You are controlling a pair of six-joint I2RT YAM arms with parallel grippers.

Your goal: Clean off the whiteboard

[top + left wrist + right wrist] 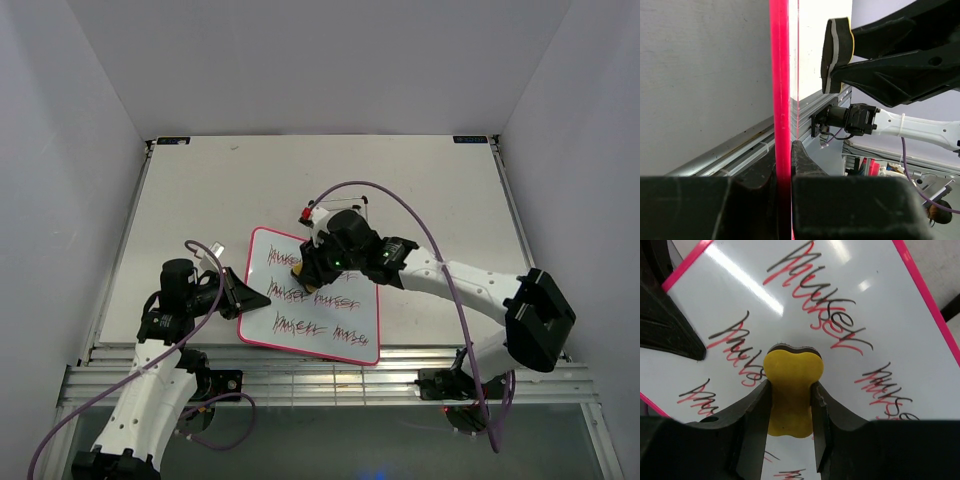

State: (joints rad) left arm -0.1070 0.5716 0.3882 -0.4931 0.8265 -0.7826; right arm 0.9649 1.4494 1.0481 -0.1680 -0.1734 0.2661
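Note:
The whiteboard (315, 300), white with a pink-red frame, is held up above the table near the front edge, covered in red and black scribbles. My left gripper (250, 297) is shut on its left edge; in the left wrist view the pink frame (780, 100) runs between the fingers. My right gripper (305, 268) is shut on the small yellow eraser (791, 390) and holds it over the upper middle of the board (865, 320), among the scribbles. The eraser also shows in the left wrist view (836, 55), close to the board face.
A small red and white mount on my right gripper shows just beyond the board's far edge. The table's front rail (330, 360) runs right below the board. White walls enclose the table on three sides.

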